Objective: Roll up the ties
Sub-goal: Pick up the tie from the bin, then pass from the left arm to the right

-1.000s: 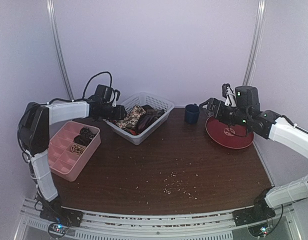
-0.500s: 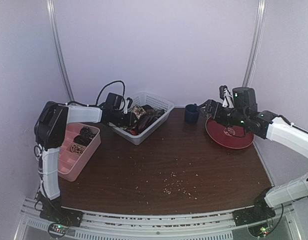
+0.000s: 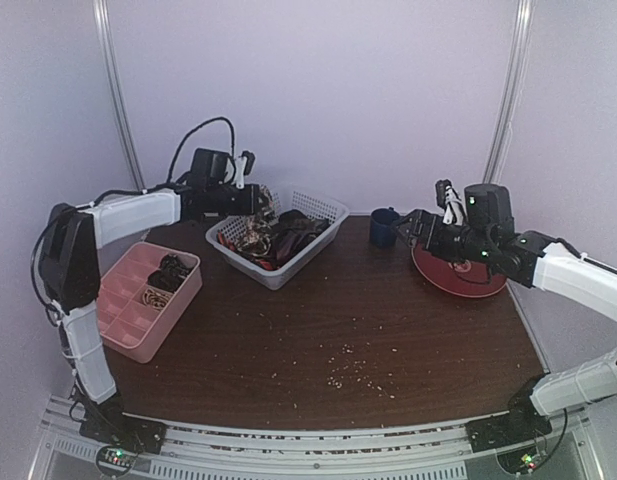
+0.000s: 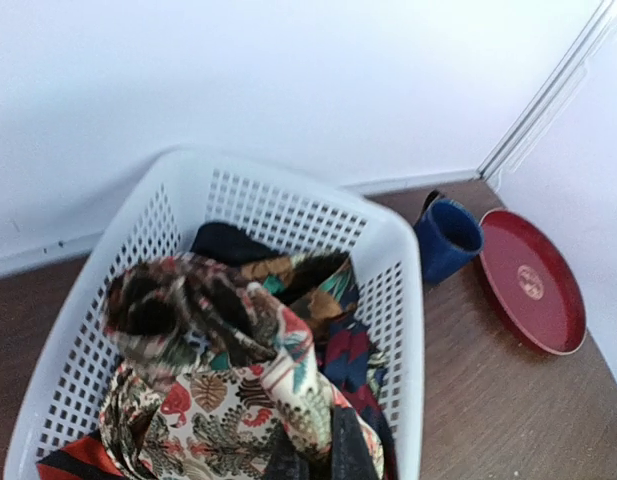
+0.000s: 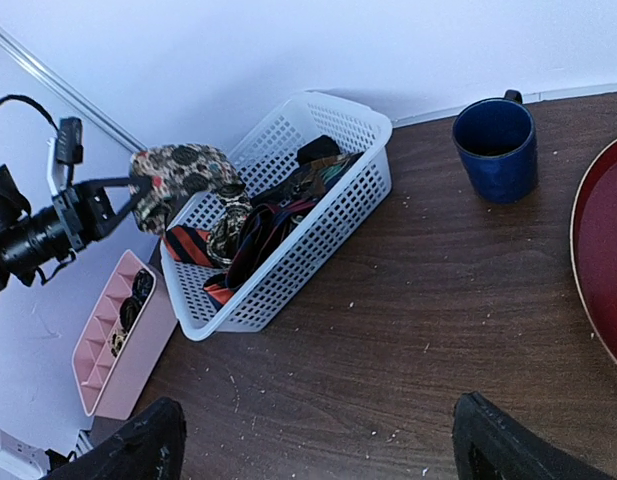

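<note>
Right wrist view: left gripper pinches the floral tie, white basket below its fingers; lift slowly so others stay. Right gripper gapes wide.

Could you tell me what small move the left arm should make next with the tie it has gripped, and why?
Probably raise it a little higher. The left gripper is shut on the floral tie, but the tie's tail hangs into the basket among the other ties, so it isn't free to carry.
</note>
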`<state>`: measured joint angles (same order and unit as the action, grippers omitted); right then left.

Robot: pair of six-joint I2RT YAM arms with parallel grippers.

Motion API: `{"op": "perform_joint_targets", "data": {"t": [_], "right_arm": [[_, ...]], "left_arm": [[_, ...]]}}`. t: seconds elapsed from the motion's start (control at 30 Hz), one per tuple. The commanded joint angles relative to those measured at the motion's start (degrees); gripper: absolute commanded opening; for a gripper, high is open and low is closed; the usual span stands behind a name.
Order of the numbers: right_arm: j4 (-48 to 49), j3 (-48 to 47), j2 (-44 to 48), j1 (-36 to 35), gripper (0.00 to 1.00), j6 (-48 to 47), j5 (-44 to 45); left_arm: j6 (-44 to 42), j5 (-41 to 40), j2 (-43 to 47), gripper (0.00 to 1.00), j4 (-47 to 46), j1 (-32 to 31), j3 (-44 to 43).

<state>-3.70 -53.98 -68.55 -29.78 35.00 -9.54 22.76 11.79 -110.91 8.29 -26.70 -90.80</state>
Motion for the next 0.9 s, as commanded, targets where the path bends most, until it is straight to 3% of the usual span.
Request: {"op": "perform_joint_targets", "data": {"t": [0.0,0.27,0.37,0.57,0.73,0.87], "right_arm": [[3.91,0.89,2.41,-2.93,0.94,0.27,-0.41],[10.46,0.12,1.87,-13.03,0.92,-6.40,8.77],[18.15,1.10,1.32,-15.85,0.90,-12.03,12.27],[35.39,0.66,-3.67,-21.57,0.89,-28.65,13.37],[53.10,-0.19,-11.56,-27.13,0.95,-44.29,12.52],[53.92,-7.41,-19.76,-30.58,0.97,-51.29,15.69]], "left_arm": [[0.81,3.72,6.81,0.00,-1.57,-0.25,-2.63],[10.16,18.28,18.54,0.00,-11.65,-0.38,6.12],[15.47,23.68,22.58,0.00,-16.95,-0.54,9.71],[26.19,32.03,28.59,0.00,-27.45,-1.69,17.67],[29.29,35.92,31.70,0.00,-28.79,-3.36,20.52],[30.50,37.34,33.47,0.00,-28.79,-3.83,21.77]]}}
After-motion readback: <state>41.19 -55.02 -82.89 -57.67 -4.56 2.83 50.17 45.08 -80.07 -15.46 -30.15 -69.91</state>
